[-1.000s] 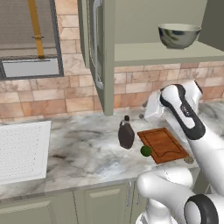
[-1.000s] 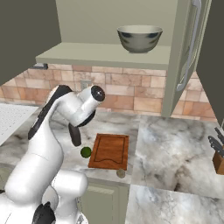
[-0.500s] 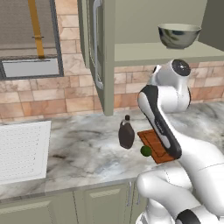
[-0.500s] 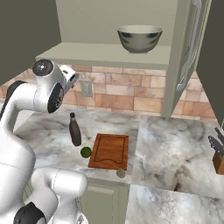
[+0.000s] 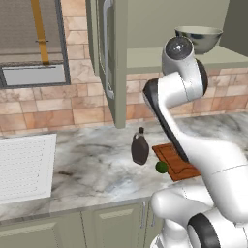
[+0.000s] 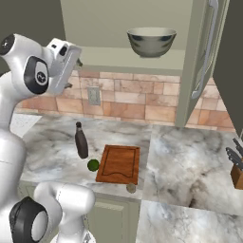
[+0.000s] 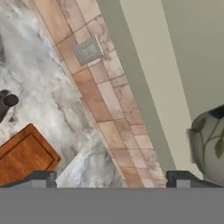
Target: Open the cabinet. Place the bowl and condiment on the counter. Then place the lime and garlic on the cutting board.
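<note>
While the arm is raised, its jaws gape near the bowl (image 6: pixel 151 42).

The bowl (image 6: pixel 152 42) looks like glazed ceramic with a leaf pattern, the condiment (image 6: pixel 81 140) dark glossy glass, the lime (image 6: pixel 93 165) glossy green, the cutting board (image 6: pixel 119 163) reddish-brown matt wood, the bench (image 6: pixel 190 156) smooth marbled stone, and the cabinet (image 5: pixel 117 63) matt olive paint with silvery metal handles.
</note>
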Controlling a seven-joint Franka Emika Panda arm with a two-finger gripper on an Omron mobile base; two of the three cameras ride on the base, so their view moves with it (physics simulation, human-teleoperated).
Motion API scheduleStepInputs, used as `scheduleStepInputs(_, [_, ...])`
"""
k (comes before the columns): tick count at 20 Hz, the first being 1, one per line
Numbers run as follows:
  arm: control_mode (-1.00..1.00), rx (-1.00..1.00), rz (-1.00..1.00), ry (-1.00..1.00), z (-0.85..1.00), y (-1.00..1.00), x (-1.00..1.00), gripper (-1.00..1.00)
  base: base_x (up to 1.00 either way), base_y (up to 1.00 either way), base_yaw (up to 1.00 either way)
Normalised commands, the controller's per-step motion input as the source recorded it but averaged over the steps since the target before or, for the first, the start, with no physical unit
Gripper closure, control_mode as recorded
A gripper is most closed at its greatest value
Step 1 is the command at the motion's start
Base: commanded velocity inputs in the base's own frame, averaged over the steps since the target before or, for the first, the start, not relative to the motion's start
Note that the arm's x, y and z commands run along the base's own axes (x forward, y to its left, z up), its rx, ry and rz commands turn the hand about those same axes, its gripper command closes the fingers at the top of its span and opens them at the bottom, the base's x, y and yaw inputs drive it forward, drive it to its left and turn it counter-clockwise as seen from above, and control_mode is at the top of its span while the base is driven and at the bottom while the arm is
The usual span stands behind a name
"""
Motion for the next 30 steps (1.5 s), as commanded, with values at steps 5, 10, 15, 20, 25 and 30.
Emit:
scheduleStepInputs(5, [-1.00, -0.11, -0.18, -0.14, 0.77, -0.55, 0.03, -1.00, 0.00, 0.00, 0.00])
scheduleStepInputs(10, [-1.00, -0.01, -0.09, 0.02, 0.28, -0.41, 0.33, -1.00, 0.00, 0.00, 0.00])
scheduleStepInputs(15, [-1.00, 0.01, -0.01, 0.02, -0.03, -0.17, 0.34, -1.00, 0.00, 0.00, 0.00])
scheduleStepInputs(20, [-1.00, 0.02, 0.01, 0.00, 0.00, -0.32, 1.00, -1.00, 0.00, 0.00, 0.00])
scheduleStepInputs(25, [-1.00, 0.00, 0.00, -0.01, 0.41, -0.23, 0.60, -1.00, 0.00, 0.00, 0.00])
scheduleStepInputs(30, [-1.00, 0.00, 0.00, -0.04, 0.10, -0.30, 0.41, -1.00, 0.00, 0.00, 0.00])
